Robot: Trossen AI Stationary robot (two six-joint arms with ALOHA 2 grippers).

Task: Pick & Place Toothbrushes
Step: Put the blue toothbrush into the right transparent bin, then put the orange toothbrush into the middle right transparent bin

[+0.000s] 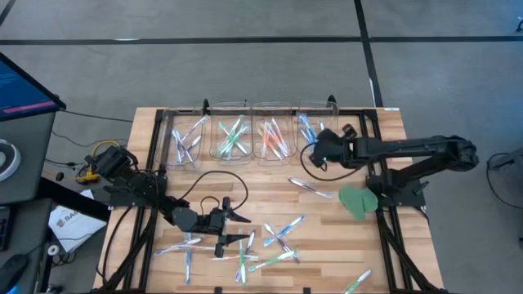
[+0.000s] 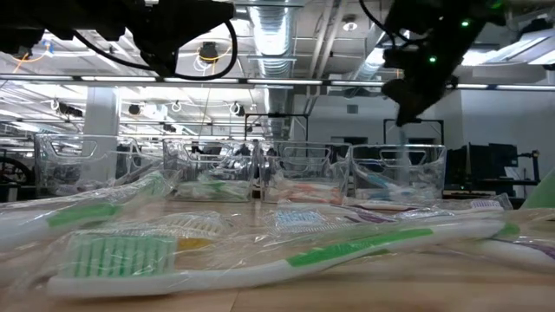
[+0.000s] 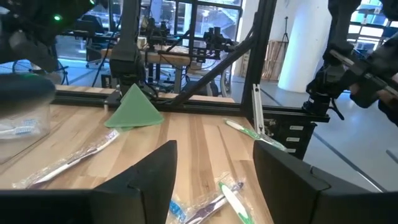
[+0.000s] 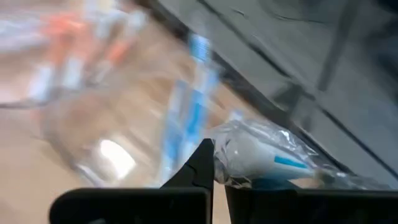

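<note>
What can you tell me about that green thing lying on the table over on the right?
The green piece is a peaked, plain green sheet, thin like plastic or card, its material uncertain. From above it looks rounded and leaf-like; the left wrist view shows it as a triangle coming to a point. It lies on the wooden table near the right edge, beside the black frame rail. A wrapped toothbrush lies close by, apart from it. Neither tool touches it.

Loose toothbrushes [image 1: 245, 255] are crowding the near middle of the table [image 1: 384, 249], with bare wood showing between and around them. A row of clear bins [image 1: 245, 131] is walling off the far edge, while bare boards are lying open between bins and scatter, beside the green piece [image 1: 356, 201].
</note>
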